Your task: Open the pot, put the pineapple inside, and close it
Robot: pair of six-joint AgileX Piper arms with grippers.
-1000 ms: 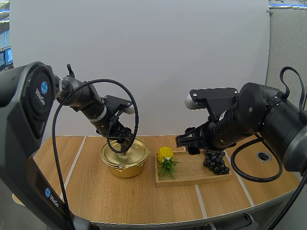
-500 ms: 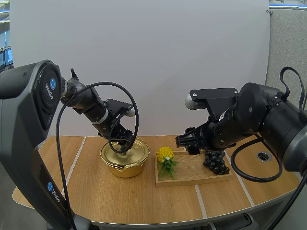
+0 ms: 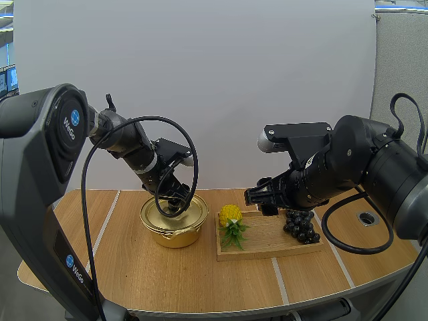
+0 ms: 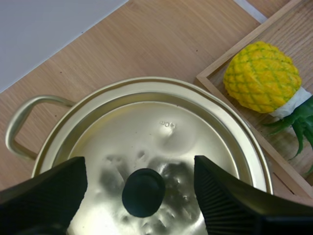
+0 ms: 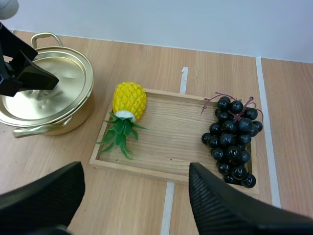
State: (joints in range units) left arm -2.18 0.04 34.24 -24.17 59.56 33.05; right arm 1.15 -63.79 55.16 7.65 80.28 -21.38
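High view, bench (image 3: 200, 277): gold pot (image 3: 175, 226) standing just beside a wooden tray (image 3: 267, 234), on its left.
Lid (image 4: 161, 132): seated on the pot, closed.
Left gripper (image 4: 139, 164): fingers spread, one on each side of the lid's black knob (image 4: 143, 192); no contact visible.
Pineapple (image 5: 129, 100): lying in the tray at the end nearest the pot, leaves toward the front edge.
Grapes (image 5: 232, 139): dark bunch at the tray's opposite end, well apart from the pineapple.
Right gripper (image 5: 134, 171): fingers spread, holding nothing, raised above the tray.
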